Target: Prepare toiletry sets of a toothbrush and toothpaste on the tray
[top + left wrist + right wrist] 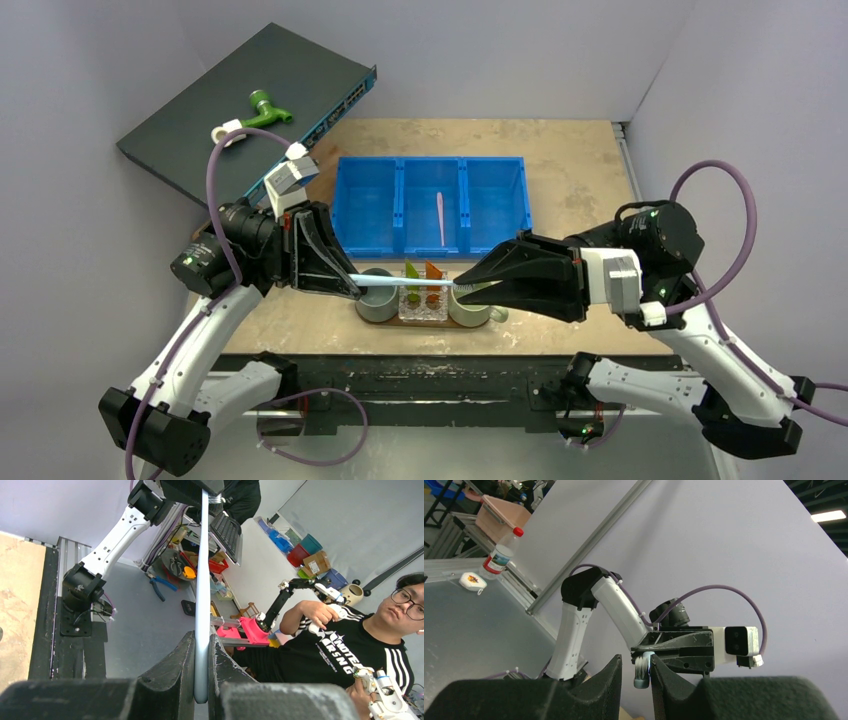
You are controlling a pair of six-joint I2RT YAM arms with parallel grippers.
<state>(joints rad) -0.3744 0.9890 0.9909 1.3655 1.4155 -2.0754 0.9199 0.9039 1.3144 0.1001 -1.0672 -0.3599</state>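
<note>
The pale blue-white toothbrush (pixel 408 281) hangs level between my two grippers, above a grey mug, a pale green mug and a clear holder. My left gripper (pixel 355 283) is shut on its handle (pixel 202 605). My right gripper (pixel 463 287) is open around the bristle head (pixel 641 669), which rests against one finger (pixel 659 677). The lime-green tube (pixel 411 270) and the orange tube (pixel 433 272) stand in the clear holder. The pink toothbrush (pixel 440 216) lies in the middle compartment of the blue bin. The dark-brown tray (pixel 425 323) shows only as a strip under the mugs.
The blue three-compartment bin (pixel 402 200) sits behind the mugs (pixel 376 303). A dark network switch (pixel 240 110) leans at the back left with a green object on it. A person (pixel 360 645) sits beyond the table in the left wrist view.
</note>
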